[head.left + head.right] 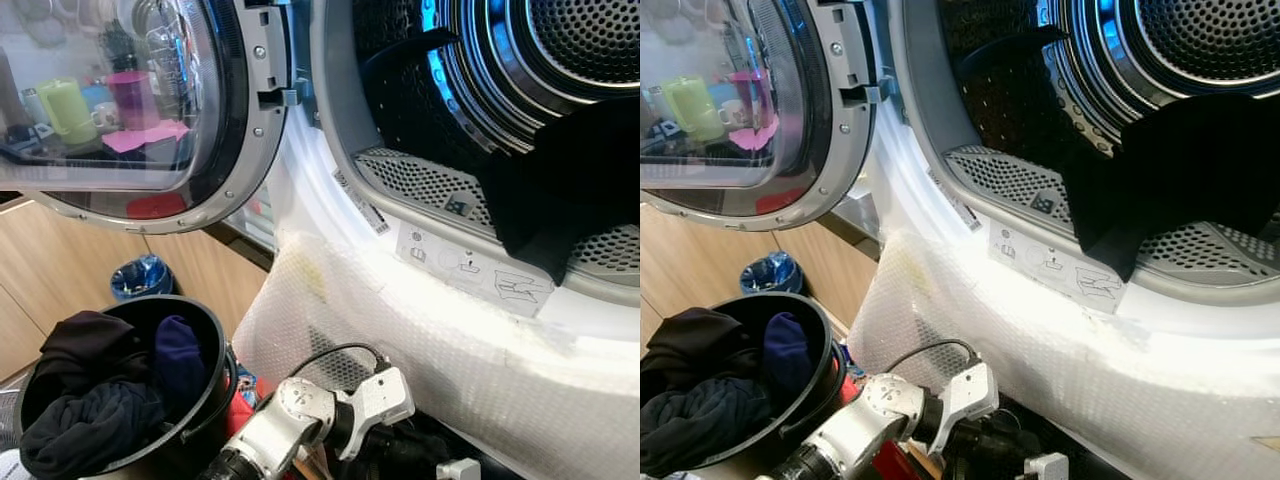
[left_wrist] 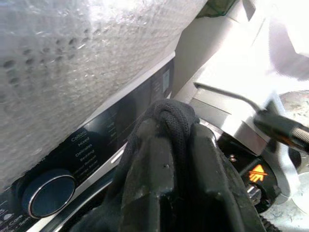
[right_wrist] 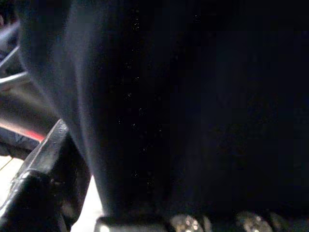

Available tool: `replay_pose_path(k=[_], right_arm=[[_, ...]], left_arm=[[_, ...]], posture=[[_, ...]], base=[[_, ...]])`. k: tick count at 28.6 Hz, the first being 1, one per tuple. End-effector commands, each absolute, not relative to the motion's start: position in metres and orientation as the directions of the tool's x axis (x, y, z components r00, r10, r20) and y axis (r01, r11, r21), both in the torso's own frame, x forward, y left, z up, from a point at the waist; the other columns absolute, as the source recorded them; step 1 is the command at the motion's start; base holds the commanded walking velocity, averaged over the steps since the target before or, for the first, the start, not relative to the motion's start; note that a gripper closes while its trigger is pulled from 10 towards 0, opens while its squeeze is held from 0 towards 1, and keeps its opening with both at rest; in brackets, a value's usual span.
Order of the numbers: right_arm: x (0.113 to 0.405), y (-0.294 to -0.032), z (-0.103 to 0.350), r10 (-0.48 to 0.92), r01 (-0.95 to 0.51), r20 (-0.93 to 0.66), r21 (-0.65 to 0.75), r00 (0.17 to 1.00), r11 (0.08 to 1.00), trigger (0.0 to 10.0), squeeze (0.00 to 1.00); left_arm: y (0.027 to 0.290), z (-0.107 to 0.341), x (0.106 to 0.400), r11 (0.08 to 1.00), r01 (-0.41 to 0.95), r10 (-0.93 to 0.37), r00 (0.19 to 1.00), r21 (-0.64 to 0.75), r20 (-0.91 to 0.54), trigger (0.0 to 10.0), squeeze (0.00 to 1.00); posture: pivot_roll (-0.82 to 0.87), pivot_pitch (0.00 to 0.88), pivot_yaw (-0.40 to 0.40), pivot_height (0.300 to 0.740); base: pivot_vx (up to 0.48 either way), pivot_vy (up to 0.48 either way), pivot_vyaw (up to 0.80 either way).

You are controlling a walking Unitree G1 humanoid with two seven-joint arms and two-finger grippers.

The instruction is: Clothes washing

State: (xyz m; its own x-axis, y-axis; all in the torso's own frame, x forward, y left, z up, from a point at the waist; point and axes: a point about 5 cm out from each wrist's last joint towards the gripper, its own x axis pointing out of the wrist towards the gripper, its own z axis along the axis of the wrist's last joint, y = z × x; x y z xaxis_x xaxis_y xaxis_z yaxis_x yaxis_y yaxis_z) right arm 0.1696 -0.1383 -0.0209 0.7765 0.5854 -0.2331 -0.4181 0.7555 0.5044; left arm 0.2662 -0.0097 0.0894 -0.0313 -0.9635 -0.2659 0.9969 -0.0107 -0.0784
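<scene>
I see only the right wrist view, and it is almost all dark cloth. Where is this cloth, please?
Observer: Probably it is the dark cloth low down at the grippers, below the drum.
Operator: Is the door open?
Observer: Yes, the door stands open on the robot's left.
Operator: What does the left arm do?
Observer: The left gripper is low, below the drum, with its fingers shut on a dark knitted cloth.
Operator: Are more clothes waiting?
Observer: Yes, a black bucket at the lower left holds dark clothes.
</scene>
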Motion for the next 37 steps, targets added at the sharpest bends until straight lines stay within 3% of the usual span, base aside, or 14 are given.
replay_pose_path(k=[1, 15, 16, 17, 18, 20, 21, 22, 37], right_arm=[[0.158, -0.136, -0.03, 0.6, -0.407, -0.275, 0.522, 0.751, 0.75, 10.0, 0.0], [0.15, -0.13, -0.038, 0.621, -0.413, -0.302, 0.532, 0.723, 0.739, 10.0, 0.0], [0.151, -0.129, -0.037, 0.623, -0.416, -0.3, 0.532, 0.722, 0.738, 9.3, 0.0], [0.152, -0.129, -0.037, 0.62, -0.414, -0.304, 0.527, 0.723, 0.742, 9.3, 0.0], [0.154, -0.13, -0.038, 0.611, -0.408, -0.313, 0.519, 0.727, 0.751, 5.8, 0.0], [0.155, -0.13, -0.039, 0.609, -0.407, -0.316, 0.516, 0.728, 0.754, 5.8, 0.0], [0.157, -0.131, -0.04, 0.594, -0.392, -0.319, 0.514, 0.738, 0.763, 2.2, 0.0], [0.16, -0.131, -0.039, 0.587, -0.384, -0.308, 0.52, 0.748, 0.763, 0.0, 0.0], [0.17, -0.138, -0.041, 0.557, -0.362, -0.325, 0.498, 0.765, 0.788, 0.0, 0.0]], left_arm=[[-0.015, 0.106, 0.272, -0.013, 0.999, -0.977, -0.02, -0.035, -0.213, 0.0, 0.0], [-0.017, 0.106, 0.269, -0.004, 0.999, -0.978, -0.012, -0.04, -0.208, 0.0, 0.0], [-0.017, 0.106, 0.269, -0.004, 0.999, -0.978, -0.012, -0.041, -0.208, 0.0, 0.0], [-0.017, 0.106, 0.269, -0.003, 0.999, -0.978, -0.012, -0.042, -0.208, 0.0, 0.0], [-0.017, 0.106, 0.269, -0.003, 0.999, -0.978, -0.012, -0.043, -0.207, 0.0, 0.0], [-0.017, 0.106, 0.269, -0.003, 0.999, -0.978, -0.012, -0.043, -0.207, 0.0, 0.0], [-0.018, 0.106, 0.269, -0.003, 0.999, -0.979, -0.012, -0.043, -0.206, 0.0, 0.0], [-0.019, 0.107, 0.269, -0.002, 0.999, -0.979, -0.011, -0.045, -0.201, 0.0, 0.0], [-0.024, 0.112, 0.27, 0.014, 0.999, -0.984, 0.006, -0.045, -0.178, 0.0, 0.0]], posture=[[0.12, 0.051, 0.046, 0.74], [0.12, 0.057, 0.047, 0.74], [0.12, 0.057, 0.047, 0.74], [0.12, 0.058, 0.046, 0.74], [0.12, 0.058, 0.046, 0.74], [0.13, 0.058, 0.046, 0.74], [0.13, 0.058, 0.045, 0.74], [0.13, 0.056, 0.042, 0.74], [0.14, 0.042, 0.03, 0.74]], base=[[0.0, 0.0, 0.0], [0.0, 0.0, 0.0], [0.0, 0.0, 0.0], [0.0, 0.0, 0.0], [0.0, 0.0, 0.0], [0.0, 0.0, 0.0], [0.0, 0.0, 0.0], [0.0, 0.0, 0.0], [0.0, 0.0, 0.0]])
